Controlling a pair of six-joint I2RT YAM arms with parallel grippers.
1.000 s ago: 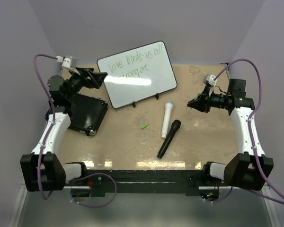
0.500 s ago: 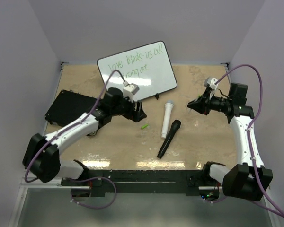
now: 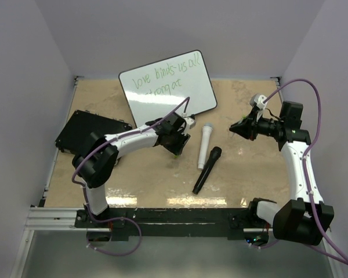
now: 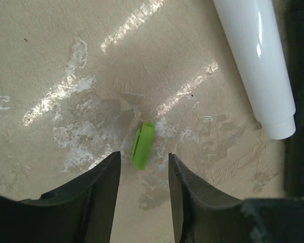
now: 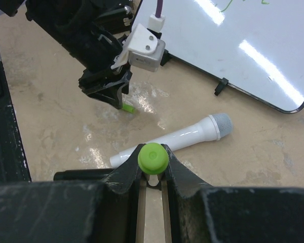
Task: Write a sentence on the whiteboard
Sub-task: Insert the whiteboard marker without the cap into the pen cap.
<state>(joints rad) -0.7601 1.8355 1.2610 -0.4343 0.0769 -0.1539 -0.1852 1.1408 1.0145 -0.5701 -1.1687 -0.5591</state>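
The whiteboard (image 3: 168,95) stands propped at the back, its black frame leaning to the left. The sentence (image 3: 162,76) runs across its top in two lines of thin green handwriting. My left gripper (image 3: 175,147) hangs low over a small green cap (image 4: 142,145) that lies on the table. Its jaws are open on either side of the cap's near end, with a gap on both sides (image 4: 144,156). My right gripper (image 5: 152,148) is shut on a green marker (image 5: 152,158), seen end-on, and is held above the table at the right (image 3: 236,126).
A white microphone (image 3: 206,145) lies just right of the cap, with a black microphone (image 3: 207,169) beside it toward the front. A black textured pad (image 3: 87,133) lies at the left. Purple walls close in the back and sides.
My left arm has swung from beside the pad to the middle of the table and come down over the green cap, its jaws narrowing. The right arm has barely moved.
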